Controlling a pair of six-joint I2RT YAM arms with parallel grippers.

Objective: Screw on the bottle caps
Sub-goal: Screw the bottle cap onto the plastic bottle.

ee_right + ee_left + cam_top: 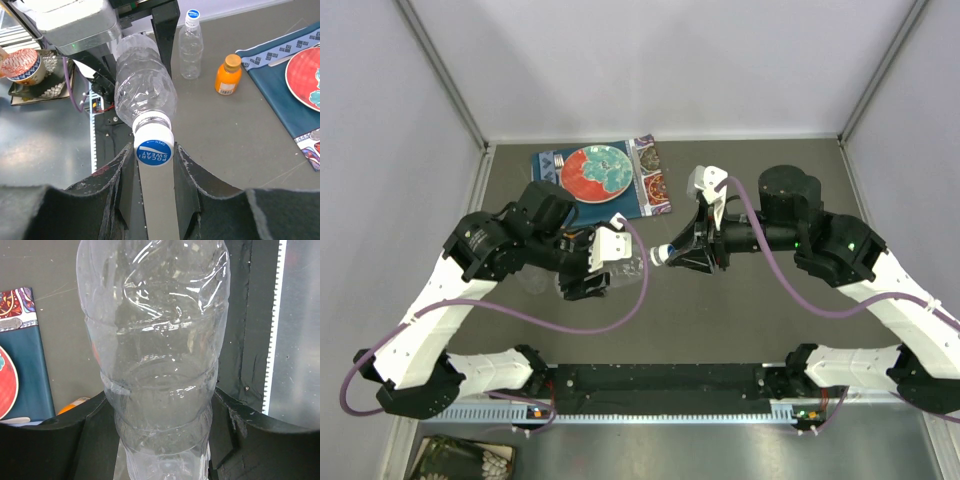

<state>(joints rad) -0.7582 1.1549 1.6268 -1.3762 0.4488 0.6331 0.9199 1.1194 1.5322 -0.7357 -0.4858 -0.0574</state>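
Bottle [145, 85] lies sideways mid-frame, left gripper [160, 410] clamped wide round its body, right gripper [154, 165] pinching the white cap [154, 146] on its neck, pretty snug.

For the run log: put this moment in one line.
left jaws: hold bottle level | right jaws: closed on its cap | other bottle, orange bottle: capped, upright

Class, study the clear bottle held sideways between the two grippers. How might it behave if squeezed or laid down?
The clear bottle, white cap on, looks empty, so probably light. Its thin walls show dents, so a hard squeeze would likely buckle it. Being round, it may roll if laid down.
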